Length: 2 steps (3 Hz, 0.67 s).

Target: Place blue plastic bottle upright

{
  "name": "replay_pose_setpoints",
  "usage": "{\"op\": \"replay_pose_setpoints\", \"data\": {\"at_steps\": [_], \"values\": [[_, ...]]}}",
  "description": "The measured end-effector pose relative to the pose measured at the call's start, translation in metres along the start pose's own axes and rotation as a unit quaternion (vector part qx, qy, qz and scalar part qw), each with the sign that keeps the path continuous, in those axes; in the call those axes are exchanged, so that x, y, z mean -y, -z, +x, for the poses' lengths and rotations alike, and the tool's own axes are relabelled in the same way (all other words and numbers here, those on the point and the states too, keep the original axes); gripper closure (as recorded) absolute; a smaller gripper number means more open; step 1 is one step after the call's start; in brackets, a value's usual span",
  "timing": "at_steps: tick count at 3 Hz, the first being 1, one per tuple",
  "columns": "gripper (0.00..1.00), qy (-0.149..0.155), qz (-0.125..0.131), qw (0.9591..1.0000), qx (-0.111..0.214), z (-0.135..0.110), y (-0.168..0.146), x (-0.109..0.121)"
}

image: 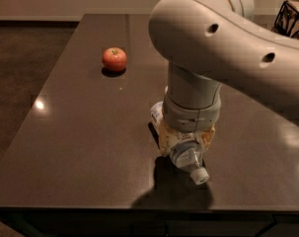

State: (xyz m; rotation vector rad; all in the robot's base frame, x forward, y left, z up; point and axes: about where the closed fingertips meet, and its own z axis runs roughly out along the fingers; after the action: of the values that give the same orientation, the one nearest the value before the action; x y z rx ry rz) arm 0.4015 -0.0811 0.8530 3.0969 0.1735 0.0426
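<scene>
One blue plastic bottle [187, 157] sits toward the near edge of the dark table [85, 147], right of the middle, and it is not upright: it slants, with its white cap [200, 176] as the lowest and nearest part, pointing down and to the right. Its clear neck and a strip of pale label show just below the gripper, and a pale end [156, 114] that seems to be its base pokes out up and to the left behind the arm's wrist. Whether the cap touches the tabletop or hangs just above it cannot be told; a dark shadow pools on the surface right under and in front of it

Both tan fingers [165, 141] of the gripper [186, 139] are closing in around the bottle's body, but the jaws still stand wider than the bottle and do not yet grip it. Above them the pale grey wrist comes straight down, and the thick arm [223, 38] arches away to the upper right, filling much of that side of the view

Well apart from the bottle, at the far left of the table, a red apple [114, 59] stands alone. Beyond the arm, at the top right corner, part of a dark wire basket [293, 15] shows
</scene>
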Motion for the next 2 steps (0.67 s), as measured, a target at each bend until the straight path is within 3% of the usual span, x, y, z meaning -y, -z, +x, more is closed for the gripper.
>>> {"op": "replay_pose_setpoints", "data": {"at_steps": [1, 2], "values": [[0.86, -0.018, 0.025, 0.9995, 0.012, -0.004, 0.015, 0.005], [1.00, -0.061, 0.065, 0.9952, 0.040, -0.005, 0.033, 0.014]]}}
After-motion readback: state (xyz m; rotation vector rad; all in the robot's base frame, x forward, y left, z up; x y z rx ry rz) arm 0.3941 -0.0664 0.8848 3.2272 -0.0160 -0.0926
